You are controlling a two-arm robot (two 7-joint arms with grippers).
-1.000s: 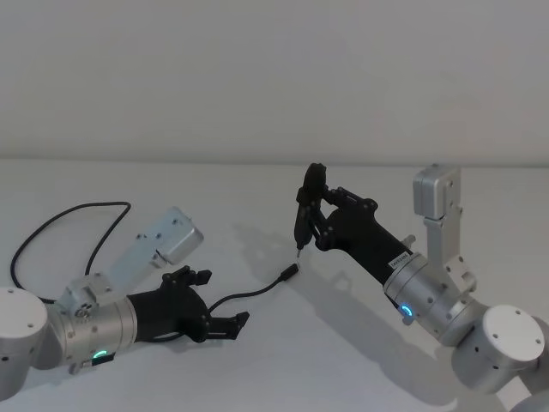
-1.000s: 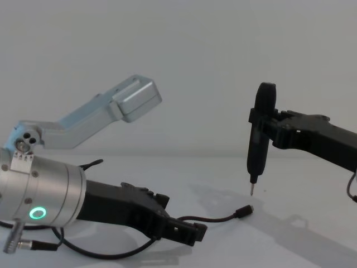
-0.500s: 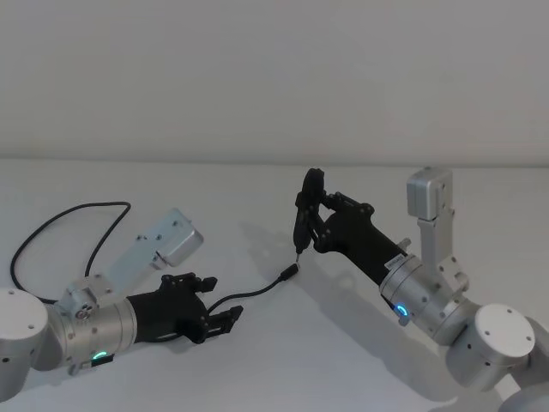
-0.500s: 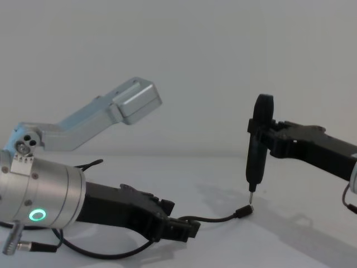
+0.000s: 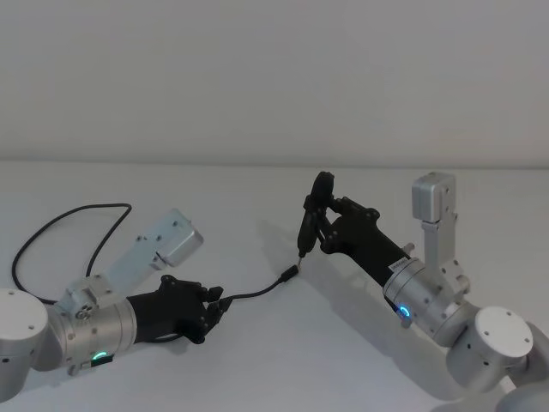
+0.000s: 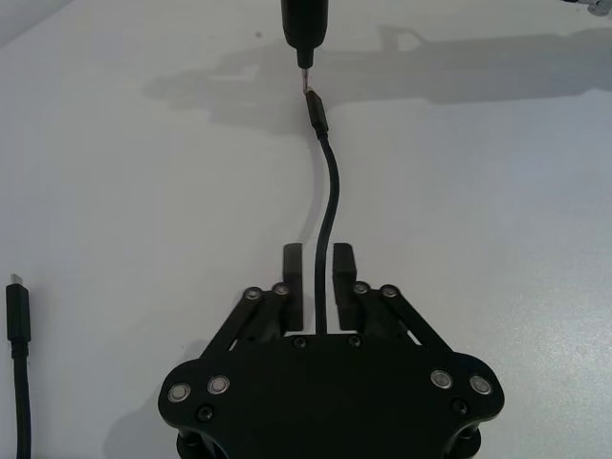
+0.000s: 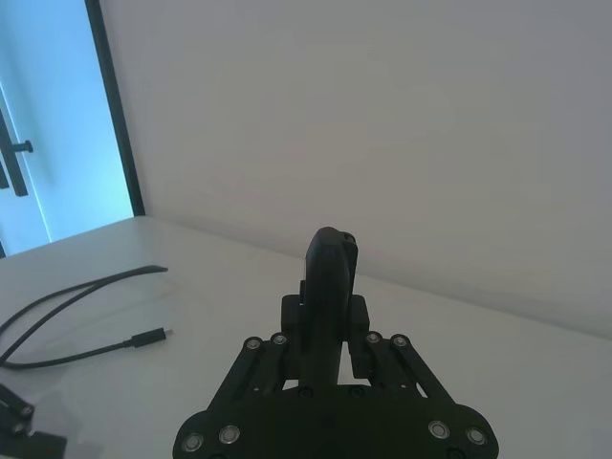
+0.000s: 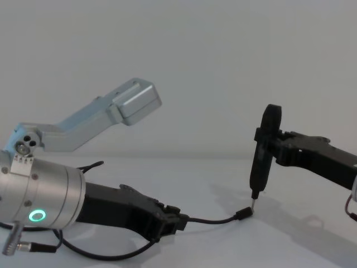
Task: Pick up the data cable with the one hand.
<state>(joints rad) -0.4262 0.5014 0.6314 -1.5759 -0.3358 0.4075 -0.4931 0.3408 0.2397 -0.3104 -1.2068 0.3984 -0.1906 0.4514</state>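
- Head view: The long, thin, black data cable (image 5: 256, 290) is lying on the white bench (image 5: 257, 360), with its small plug pointing toward the right arm. The black two-fingered left gripper (image 5: 216, 302), on a silver cylinder with a glowing green ring, is lying low and almost flat. That is probably because so thin a cord can only be caught by fingers at bench level. The black right gripper (image 5: 321, 220) is holding a black pen-like tool (image 5: 305, 235) upright with its tip by the plug, likely to steady that end.
- Left wrist view: The cable is running straight between the left gripper's fingers (image 6: 293, 275). It is sitting just beside one finger, and a sliver of bench is showing before the other. The gripper is therefore bracketing the cord at a narrow opening and is not yet pinching it. Lying in line with the cord should give a centred bite. The tool's tip is sitting right at the end of the plug (image 6: 316, 110), though I cannot tell whether the two are touching.
- Right wrist view: The right gripper (image 7: 325, 327) is clenching the tool's thick body, keeping it rigid and crosswise to the wrist.
- Chest view: The cable (image 8: 215, 221) is lying flat on the bench from the left gripper's tips to the plug. Nothing is lifting off the bench, so the pick-up is not yet made.
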